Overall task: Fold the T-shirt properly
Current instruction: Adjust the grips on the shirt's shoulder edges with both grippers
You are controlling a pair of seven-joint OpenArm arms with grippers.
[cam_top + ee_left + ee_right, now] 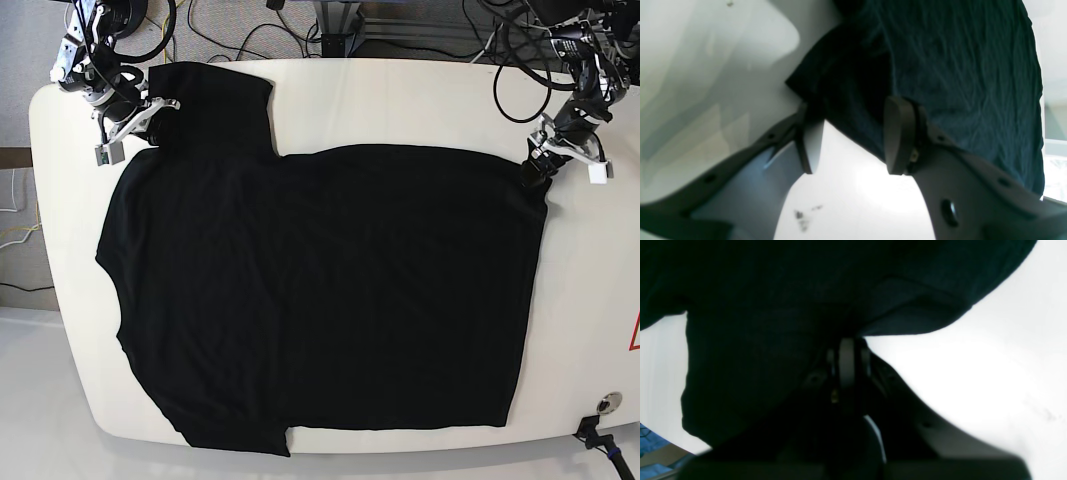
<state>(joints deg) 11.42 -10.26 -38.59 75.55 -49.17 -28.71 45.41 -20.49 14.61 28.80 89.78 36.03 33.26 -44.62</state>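
The black T-shirt lies spread flat over most of the white table, with one sleeve reaching the far left corner. My right gripper is at that sleeve's edge. In the right wrist view its fingers are pressed together with the T-shirt pinched at their tips. My left gripper sits at the shirt's far right corner. In the left wrist view the left gripper is open, and the T-shirt's edge runs between its two pads, with white table showing in the gap.
Cables and the arm mounts lie behind the table's far edge. A small round fitting sits near the front right corner, and a red mark at the right edge. Bare table shows along the back and the right side.
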